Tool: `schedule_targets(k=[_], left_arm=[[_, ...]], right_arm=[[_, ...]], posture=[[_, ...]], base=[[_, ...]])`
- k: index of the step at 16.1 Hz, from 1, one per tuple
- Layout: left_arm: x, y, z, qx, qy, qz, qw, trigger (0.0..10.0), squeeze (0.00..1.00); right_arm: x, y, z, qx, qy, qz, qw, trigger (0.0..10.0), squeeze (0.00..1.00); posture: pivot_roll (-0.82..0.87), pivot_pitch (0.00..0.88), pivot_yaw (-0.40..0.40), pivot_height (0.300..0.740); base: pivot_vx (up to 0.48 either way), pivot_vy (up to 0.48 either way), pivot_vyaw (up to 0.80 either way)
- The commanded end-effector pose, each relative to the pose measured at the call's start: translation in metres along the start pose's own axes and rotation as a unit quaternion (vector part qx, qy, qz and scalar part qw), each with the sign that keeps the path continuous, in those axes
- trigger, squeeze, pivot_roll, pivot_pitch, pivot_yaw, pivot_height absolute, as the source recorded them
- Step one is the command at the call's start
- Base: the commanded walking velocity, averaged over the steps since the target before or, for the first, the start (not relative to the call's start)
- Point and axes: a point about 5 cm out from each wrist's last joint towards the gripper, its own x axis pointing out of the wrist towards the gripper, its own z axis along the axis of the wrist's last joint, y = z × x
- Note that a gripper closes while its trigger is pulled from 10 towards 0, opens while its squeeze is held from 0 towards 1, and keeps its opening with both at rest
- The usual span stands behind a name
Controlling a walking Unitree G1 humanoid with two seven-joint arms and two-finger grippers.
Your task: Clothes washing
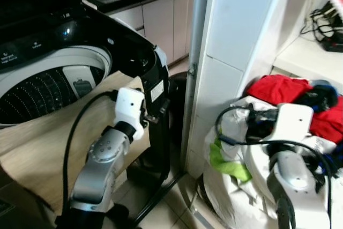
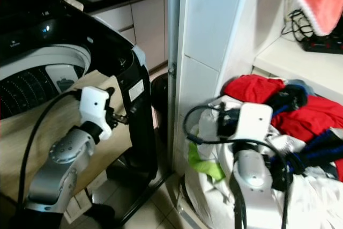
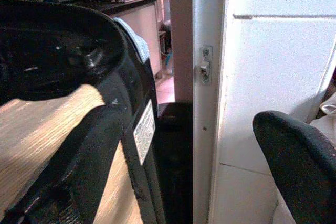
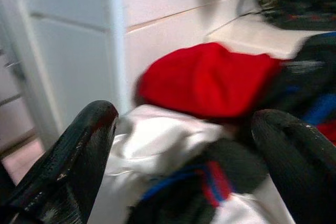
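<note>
the clothes (image 2: 278, 105) heaped right of the washing machine (image 1: 48, 79) look soft and light, so the wide-open right gripper (image 4: 184, 161) should pinch a raised red fold.

Head eyes look down (wrists forward) at laundry (image 1: 289, 92).

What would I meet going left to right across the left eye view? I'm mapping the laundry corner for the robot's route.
Washing machine drum → left gripper → white door frame → green cloth → red garment → black cables on the shelf.
</note>
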Motion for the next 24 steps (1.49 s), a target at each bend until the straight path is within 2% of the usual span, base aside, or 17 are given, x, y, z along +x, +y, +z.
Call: schedule_targets(k=[1, 3, 5, 8, 9, 10, 11, 12, 13, 16, 18, 19, 20, 21, 24], left_arm=[[-0.001, 0.0, 0.003, 0.001, -0.004, -0.004, 1.0, 10.0, 0.0], [-0.001, 0.0, 0.002, 0.001, -0.002, -0.011, 1.0, 10.0, 0.0], [-0.001, -0.001, 0.001, 0.003, 0.004, -0.029, 1.0, 10.0, 0.0], [-0.004, -0.009, 0.002, 0.008, -0.002, -0.092, 0.996, 10.0, 0.0], [-0.004, -0.012, 0.003, 0.01, -0.007, -0.116, 0.993, 10.0, 0.0], [-0.005, -0.014, 0.004, 0.012, -0.008, -0.127, 0.992, 10.0, 0.0], [-0.005, -0.018, 0.005, 0.01, -0.011, -0.149, 0.989, 10.0, 0.0], [-0.007, -0.023, 0.007, 0.01, -0.014, -0.18, 0.984, 10.0, 0.0], [-0.01, -0.027, 0.007, 0.018, -0.013, -0.205, 0.979, 10.0, 0.0], [-0.013, -0.026, 0.006, 0.018, -0.01, -0.21, 0.977, 10.0, 0.0], [-0.016, -0.027, 0.005, 0.017, -0.006, -0.226, 0.974, 10.0, 0.0], [-0.017, -0.028, 0.005, 0.017, -0.005, -0.23, 0.973, 10.0, 0.0], [-0.017, -0.028, 0.005, 0.016, -0.004, -0.235, 0.972, 10.0, 0.0], [-0.017, -0.028, 0.005, 0.017, -0.005, -0.237, 0.971, 10.0, 0.0], [-0.016, -0.028, 0.005, 0.019, -0.005, -0.238, 0.971, 10.0, 0.0]], right_arm=[[0.001, -0.004, 0.01, 0.005, -0.023, -0.015, 1.0, 10.0, 1.0], [0.001, -0.012, 0.012, -0.004, -0.027, -0.049, 0.998, 10.0, 1.0], [0.002, -0.02, 0.007, -0.019, -0.005, -0.083, 0.996, 10.0, 1.0], [0.009, -0.019, -0.005, 0.003, 0.041, -0.068, 0.997, 10.0, 1.0], [0.012, -0.018, -0.007, 0.0, 0.05, -0.066, 0.997, 10.0, 0.92], [0.013, -0.018, -0.008, 0.003, 0.055, -0.065, 0.996, 10.0, 0.92], [0.014, -0.017, -0.009, 0.008, 0.064, -0.065, 0.996, 10.0, 0.04], [0.017, -0.016, -0.012, 0.008, 0.07, -0.064, 0.995, 10.0, 0.0], [0.022, -0.009, -0.014, 0.014, 0.077, -0.032, 0.996, 10.0, 0.0], [0.024, -0.011, -0.018, 0.019, 0.098, -0.041, 0.994, 9.7, 0.0], [0.025, -0.011, -0.021, 0.03, 0.107, -0.048, 0.993, 7.7, 0.0], [0.026, -0.011, -0.022, 0.034, 0.108, -0.048, 0.992, 7.5, 0.0], [0.027, -0.012, -0.023, 0.041, 0.114, -0.054, 0.991, 3.8, 0.0], [0.028, -0.014, -0.025, 0.054, 0.12, -0.058, 0.99, 1.5, 0.0], [0.03, -0.015, -0.025, 0.059, 0.117, -0.057, 0.99, 1.1, 0.0]], posture=[[-0.13, 0.0, 0.039, 0.74], [-0.13, 0.0, 0.038, 0.74], [-0.13, 0.0, 0.038, 0.74], [-0.13, 0.0, 0.039, 0.74], [-0.13, 0.0, 0.039, 0.74], [-0.13, 0.0, 0.039, 0.74], [-0.13, 0.0, 0.041, 0.74], [-0.13, 0.0, 0.041, 0.74], [-0.12, 0.0, 0.043, 0.74], [-0.12, 0.0, 0.037, 0.74], [-0.11, 0.0, 0.037, 0.74], [-0.11, 0.0, 0.039, 0.74], [-0.11, 0.0, 0.04, 0.74], [-0.11, 0.0, 0.042, 0.74], [-0.11, 0.0, 0.043, 0.74]], base=[[0.0, 0.0, 0.0], [0.0, 0.0, 0.0], [0.0, 0.0, 0.0], [0.0, 0.0, 0.0], [0.0, 0.0, 0.0], [0.0, 0.0, 0.0], [0.0, 0.0, 0.0], [0.0, 0.0, 0.0], [0.0, 0.0, 0.0], [0.0, 0.0, 0.0], [0.0, 0.0, 0.0], [0.0, 0.0, 0.0], [0.0, 0.0, 0.0], [0.0, 0.0, 0.0], [0.0, 0.0, 0.0]])
